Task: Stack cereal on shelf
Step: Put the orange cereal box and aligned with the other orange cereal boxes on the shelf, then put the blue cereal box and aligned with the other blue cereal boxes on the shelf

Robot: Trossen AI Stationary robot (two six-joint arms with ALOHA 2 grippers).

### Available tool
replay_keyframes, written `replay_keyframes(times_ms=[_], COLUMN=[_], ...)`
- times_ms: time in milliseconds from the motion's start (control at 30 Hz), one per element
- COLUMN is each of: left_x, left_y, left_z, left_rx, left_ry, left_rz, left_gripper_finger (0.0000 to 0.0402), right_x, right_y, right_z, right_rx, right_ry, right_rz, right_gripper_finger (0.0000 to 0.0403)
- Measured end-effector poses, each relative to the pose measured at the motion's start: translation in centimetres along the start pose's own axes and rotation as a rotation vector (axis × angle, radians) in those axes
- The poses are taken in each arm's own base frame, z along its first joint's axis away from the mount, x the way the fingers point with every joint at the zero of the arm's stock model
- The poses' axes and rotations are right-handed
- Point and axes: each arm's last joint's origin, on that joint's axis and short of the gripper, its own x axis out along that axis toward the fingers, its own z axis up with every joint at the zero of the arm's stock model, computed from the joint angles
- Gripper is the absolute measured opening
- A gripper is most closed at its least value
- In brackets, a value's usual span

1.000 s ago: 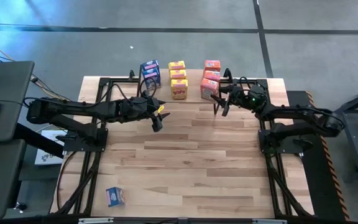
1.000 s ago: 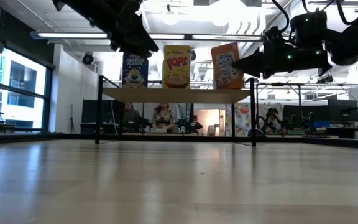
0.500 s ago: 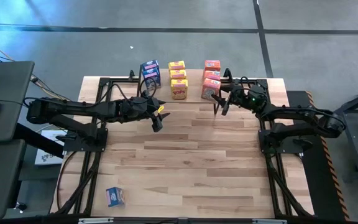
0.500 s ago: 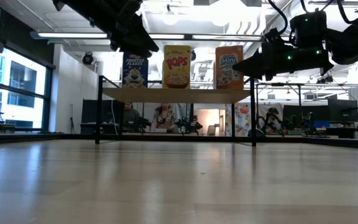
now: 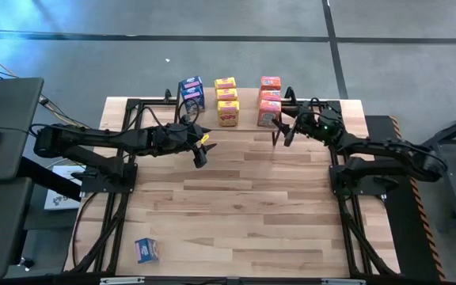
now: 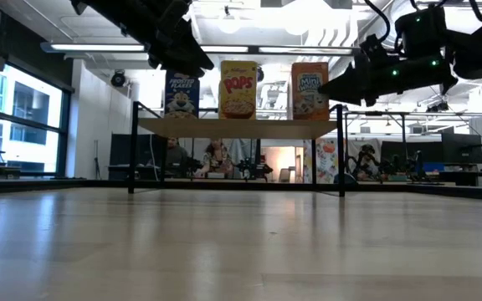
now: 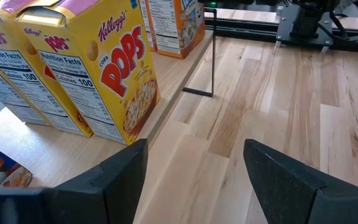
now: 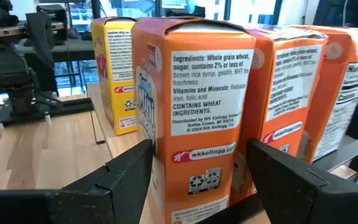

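Wooden table (image 5: 236, 198) with black frame, both arms reaching toward the far edge. Shelf (image 6: 237, 126), light wood top on thin black legs, sits at the far middle of the table. On it, eight cereal boxes in three rows running front to back: two blue boxes (image 5: 191, 93) on the left, three yellow boxes (image 5: 227, 100) in the middle, three orange-red boxes (image 5: 268, 100) on the right. Low view shows the front box of each row upright: Frosted Flakes, Pops (image 6: 238, 89), Mini-Wheats (image 6: 309, 91).

Left gripper (image 5: 200, 150) hangs over the table just in front of the shelf's left part, fingers (image 7: 294, 180) spread apart and holding nothing; its wrist view looks at the yellow Pops row.

Right gripper (image 5: 282, 133) is at the shelf's right front corner, right by the front orange-red box (image 8: 194, 106). Its fingers (image 8: 291, 180) stand apart on either side of that box, released, not touching it; box stands on the shelf on its own.

One more blue box (image 5: 146, 249) lies alone on the table near the front left corner, well apart from the shelf.
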Motion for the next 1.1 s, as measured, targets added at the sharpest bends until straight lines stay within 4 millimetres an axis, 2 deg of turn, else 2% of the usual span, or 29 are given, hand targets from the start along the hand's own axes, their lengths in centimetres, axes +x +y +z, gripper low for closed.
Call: replay_keyframes(times_ms=[467, 1100], left_x=[0.0, 0.0], left_y=[0.0, 0.0], left_z=[0.0, 0.0], left_rx=[0.000, 0.000], left_ry=[0.000, 0.000], left_rz=[0.000, 0.000], left_gripper_finger=[0.0257, 0.0257], right_x=[-0.2, -3.5], right_y=[0.9, 1.1], right_z=[0.2, 2.6], right_rx=[-0.007, -0.006], right_ry=[0.007, -0.056], right_rz=[-0.012, -0.057], right_gripper_finger=[0.0252, 0.0252])
